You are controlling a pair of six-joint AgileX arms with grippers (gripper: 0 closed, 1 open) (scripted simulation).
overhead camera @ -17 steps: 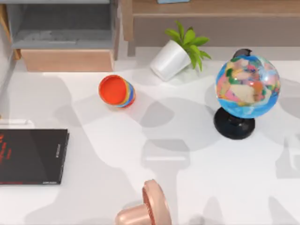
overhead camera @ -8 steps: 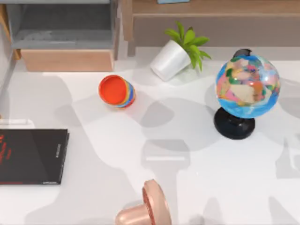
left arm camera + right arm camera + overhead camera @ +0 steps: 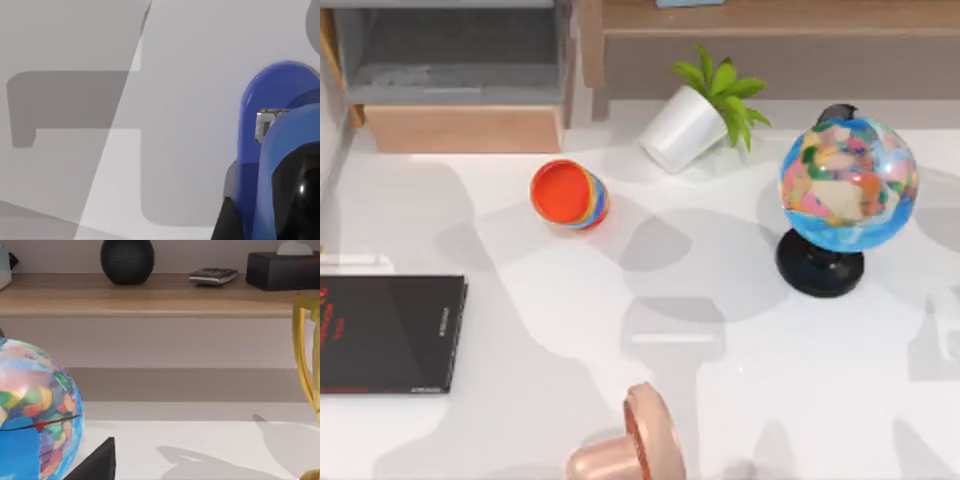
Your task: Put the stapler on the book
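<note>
While the bright blue oblong stapler sits right up against the left gripper, grip state I can't tell, it looks like the carry step, next needing placement onto the flat black rectangular book.

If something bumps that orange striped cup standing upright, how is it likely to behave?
The cup stands upright on the white table, open mouth showing, so a nudge would probably slide it or tip it over. It looks slightly tapered, so once tipped it might curve rather than roll straight. It appears hollow and likely light, so it should shift easily.
</note>
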